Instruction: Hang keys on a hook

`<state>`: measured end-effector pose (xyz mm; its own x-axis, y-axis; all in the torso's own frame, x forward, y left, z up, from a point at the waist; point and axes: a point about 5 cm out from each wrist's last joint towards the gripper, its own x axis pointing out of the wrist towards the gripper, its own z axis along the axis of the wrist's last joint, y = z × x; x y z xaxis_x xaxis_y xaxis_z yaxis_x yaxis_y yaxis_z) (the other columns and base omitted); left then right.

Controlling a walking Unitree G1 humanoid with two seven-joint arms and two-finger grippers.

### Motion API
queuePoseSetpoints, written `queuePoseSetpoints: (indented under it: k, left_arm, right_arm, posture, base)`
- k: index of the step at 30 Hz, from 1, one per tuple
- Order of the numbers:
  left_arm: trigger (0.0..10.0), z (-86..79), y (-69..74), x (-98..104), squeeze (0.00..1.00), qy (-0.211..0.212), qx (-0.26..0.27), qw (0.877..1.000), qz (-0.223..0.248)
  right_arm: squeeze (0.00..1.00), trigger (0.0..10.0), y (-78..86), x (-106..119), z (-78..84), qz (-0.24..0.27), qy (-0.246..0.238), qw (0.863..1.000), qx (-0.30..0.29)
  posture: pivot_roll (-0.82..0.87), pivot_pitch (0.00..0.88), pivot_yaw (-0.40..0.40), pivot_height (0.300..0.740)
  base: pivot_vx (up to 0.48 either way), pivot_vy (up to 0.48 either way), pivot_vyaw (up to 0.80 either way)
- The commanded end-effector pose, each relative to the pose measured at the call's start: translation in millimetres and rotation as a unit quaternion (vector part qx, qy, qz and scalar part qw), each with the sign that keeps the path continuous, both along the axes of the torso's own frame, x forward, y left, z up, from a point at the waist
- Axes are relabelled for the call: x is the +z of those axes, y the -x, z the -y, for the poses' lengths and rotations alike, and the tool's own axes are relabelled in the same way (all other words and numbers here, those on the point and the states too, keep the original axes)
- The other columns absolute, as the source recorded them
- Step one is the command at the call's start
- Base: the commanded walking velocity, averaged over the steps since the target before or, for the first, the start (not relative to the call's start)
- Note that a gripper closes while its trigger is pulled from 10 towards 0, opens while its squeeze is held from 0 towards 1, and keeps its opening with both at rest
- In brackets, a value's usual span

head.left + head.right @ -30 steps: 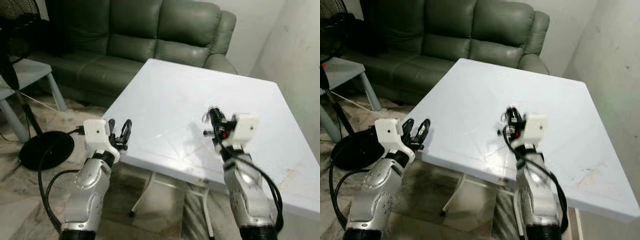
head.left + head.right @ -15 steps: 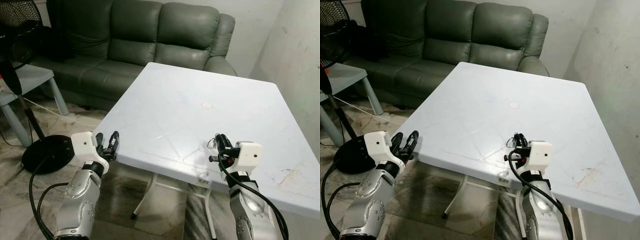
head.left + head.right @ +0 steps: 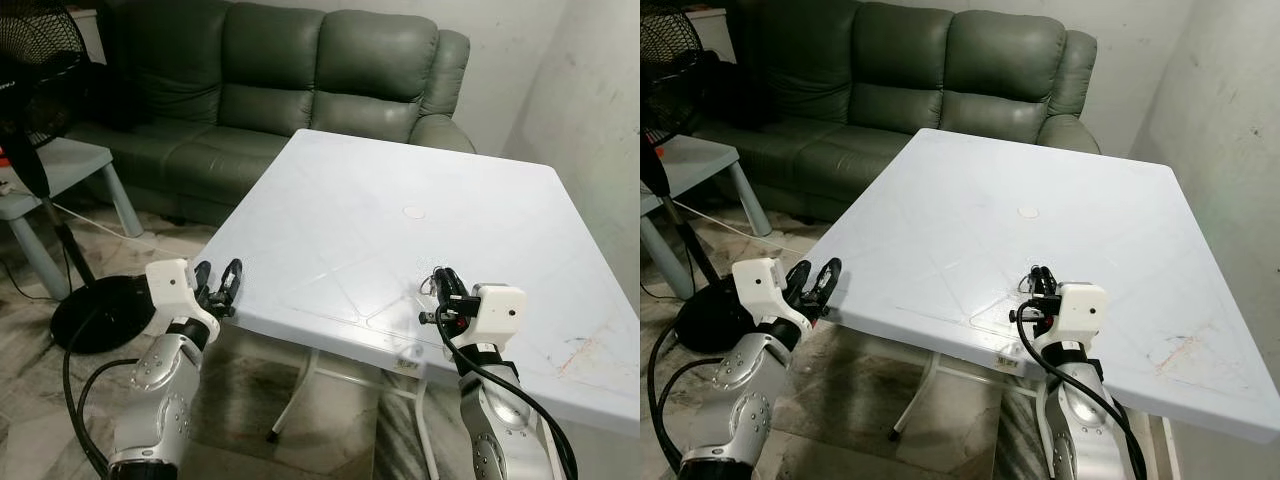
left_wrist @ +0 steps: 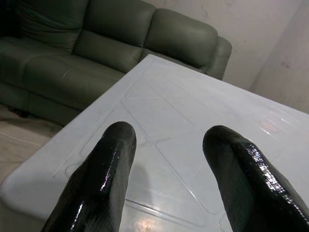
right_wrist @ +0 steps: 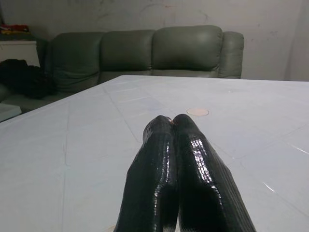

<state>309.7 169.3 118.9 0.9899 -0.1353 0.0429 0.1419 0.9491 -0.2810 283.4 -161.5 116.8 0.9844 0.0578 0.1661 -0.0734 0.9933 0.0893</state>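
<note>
Fingers of right hand (image 3: 443, 285) pressed together over table (image 3: 350, 210).

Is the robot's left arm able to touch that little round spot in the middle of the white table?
Probably not from here. The left pincer hangs open beside the table's near left corner, and the round spot lies well across the bare top. Nothing blocks the way; it just looks too far. The shut right pincer is nearer.
</note>
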Motion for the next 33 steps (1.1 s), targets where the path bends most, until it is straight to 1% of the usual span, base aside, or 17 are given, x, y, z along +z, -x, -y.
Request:
queuePoseSetpoints:
  k: [1,7,13,16,22,25,29,33]
  left_arm:
    - [10.0,0.1,-2.5,1.0,0.00,0.000,-0.007,1.000,-0.001]
    - [10.0,0.5,-2.6,0.7,0.00,0.000,-0.010,1.000,-0.002]
    - [10.0,1.4,-2.2,0.2,0.00,0.003,-0.012,1.000,-0.003]
    - [10.0,1.6,-2.0,0.1,0.00,0.002,-0.012,1.000,-0.003]
    - [10.0,2.7,-3.3,0.6,0.00,-0.002,-0.006,1.000,-0.003]
    - [10.0,4.7,-5.5,0.4,0.00,0.001,-0.005,1.000,-0.012]
    - [10.0,8.9,-10.4,-2.5,0.00,0.006,-0.002,0.999,-0.038]
    - [10.0,11.8,-15.1,-4.5,0.00,-0.001,0.002,0.999,-0.054]
  right_arm:
    - [0.00,10.0,-1.9,10.7,0.8,0.022,0.007,1.000,-0.004]
    - [0.00,10.0,-2.5,9.9,-4.1,0.018,0.006,1.000,0.002]
    - [0.00,10.0,-2.7,7.8,-6.1,0.009,0.004,1.000,0.005]
    - [0.00,10.0,-3.2,7.3,-6.5,0.006,0.007,1.000,0.005]
    - [0.00,10.0,-3.3,6.1,-6.9,0.000,0.003,1.000,0.005]
    - [0.00,10.0,-3.5,5.9,-7.6,-0.003,0.004,1.000,0.007]
    - [0.00,10.0,-4.2,5.9,-9.5,-0.006,0.007,1.000,0.011]
    - [0.00,10.0,-4.7,5.4,-12.9,-0.010,0.009,1.000,0.019]
  posture:
    - [0.00,0.000,-0.021,0.740]
    - [0.01,0.000,-0.024,0.740]
    - [0.01,0.000,-0.027,0.740]
    - [0.01,0.000,-0.028,0.740]
    - [0.01,0.000,-0.029,0.740]
    - [0.01,0.000,-0.030,0.740]
    - [0.02,0.000,-0.036,0.740]
    - [0.02,0.000,-0.042,0.740]
  base:
    - [0.000,0.000,0.00]
    - [0.000,0.273,0.00]
    - [0.000,0.437,0.00]
    - [0.000,0.477,-0.58]
    - [0.000,0.000,-0.79]
    - [0.000,0.000,-0.79]
    - [0.000,0.000,-0.78]
    - [0.000,0.000,-0.78]
